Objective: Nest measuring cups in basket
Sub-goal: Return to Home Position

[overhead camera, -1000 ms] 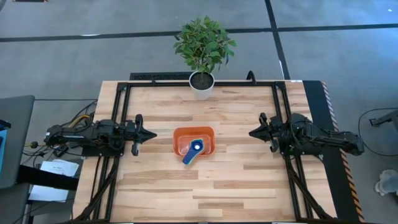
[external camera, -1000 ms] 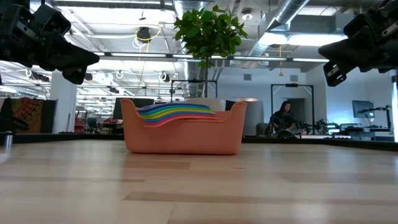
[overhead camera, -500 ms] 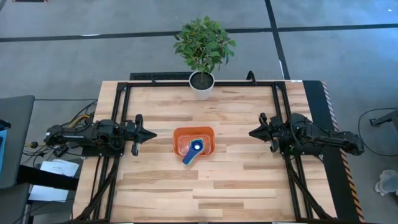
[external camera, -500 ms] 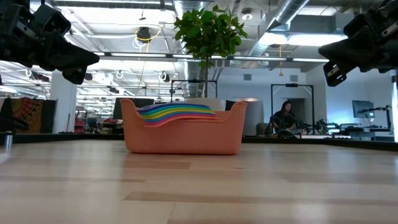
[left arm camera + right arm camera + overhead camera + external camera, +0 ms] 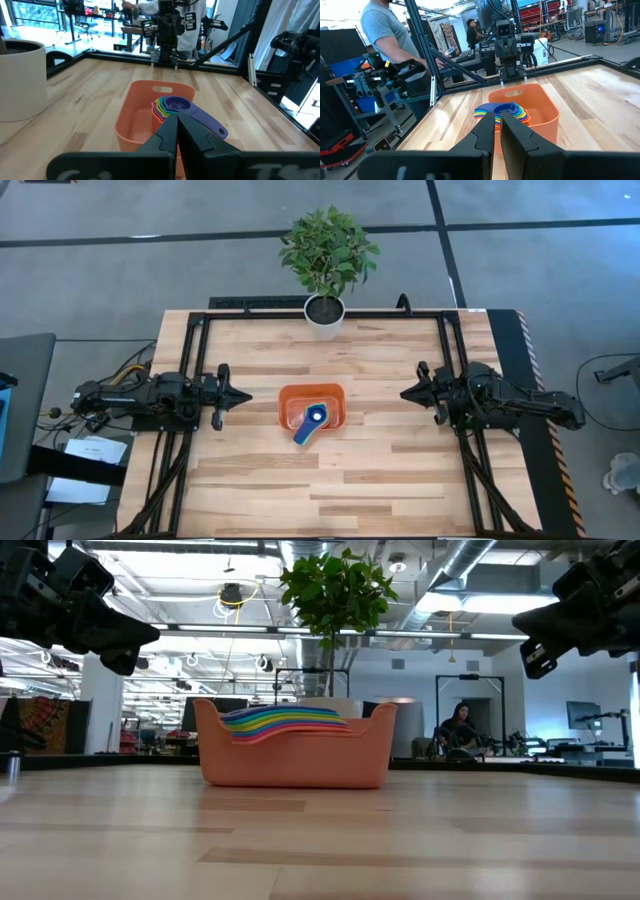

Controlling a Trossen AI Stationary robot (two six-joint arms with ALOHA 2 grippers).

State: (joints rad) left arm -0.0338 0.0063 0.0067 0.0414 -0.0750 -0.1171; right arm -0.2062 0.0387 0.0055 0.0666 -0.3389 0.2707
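The orange basket [image 5: 290,408] stands at the table's middle. Inside it lie the measuring cups [image 5: 315,415], nested in one stack with the dark blue one on top. Their fanned handles [image 5: 303,433] reach over the basket's near rim. The low view shows the coloured handles [image 5: 285,720] above the basket's wall [image 5: 295,765]. My left gripper [image 5: 248,394] hovers level to the basket's left, shut and empty. My right gripper [image 5: 403,392] hovers level to its right, fingers nearly together with nothing between. Both wrist views look at the cups [image 5: 172,106] [image 5: 502,111].
A potted plant in a white pot [image 5: 325,315] stands at the table's far edge, behind the basket. Black frame rails [image 5: 190,380] run along the table's left, right and far sides. A person [image 5: 385,30] stands beyond the table; another [image 5: 458,725] sits far off.
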